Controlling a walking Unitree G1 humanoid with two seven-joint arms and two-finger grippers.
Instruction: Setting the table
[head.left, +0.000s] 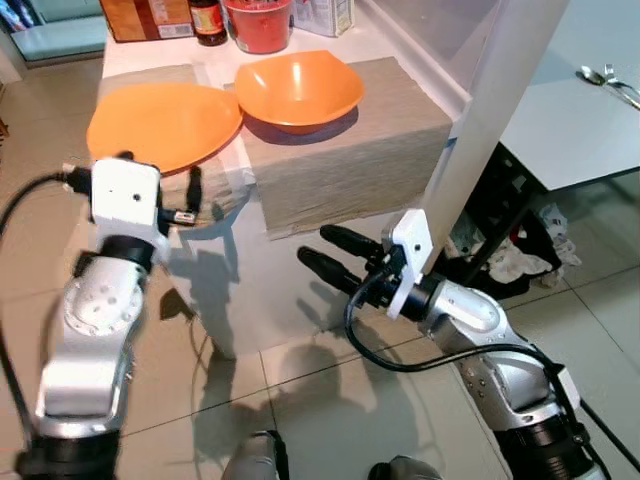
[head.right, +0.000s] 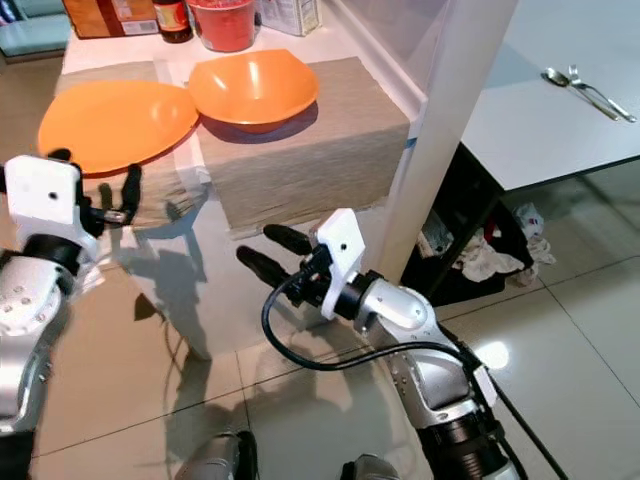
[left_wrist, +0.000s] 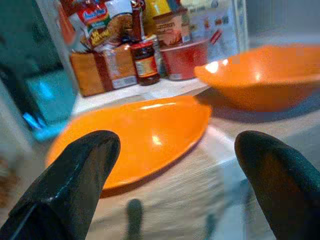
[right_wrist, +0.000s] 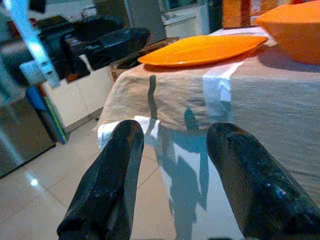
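Observation:
An orange plate (head.left: 160, 122) and an orange bowl (head.left: 298, 88) sit side by side on a low table draped with a beige cloth (head.left: 350, 150). My left gripper (head.left: 160, 175) is open just short of the plate's near edge, at the cloth's corner; the plate (left_wrist: 135, 135) and bowl (left_wrist: 265, 75) lie beyond its fingertips (left_wrist: 75, 185). My right gripper (head.left: 315, 245) is open and empty, at about table-top height in front of the cloth. It points towards the table side, with the plate (right_wrist: 200, 49) beyond it.
Behind the dishes stand a sauce bottle (head.left: 208, 20), a red tub (head.left: 258, 25) and boxes. A white post (head.left: 490, 110) rises right of the low table. Beyond it a white table (head.left: 570, 130) carries spoons (head.left: 605, 78). Clutter (head.left: 510, 250) lies under it.

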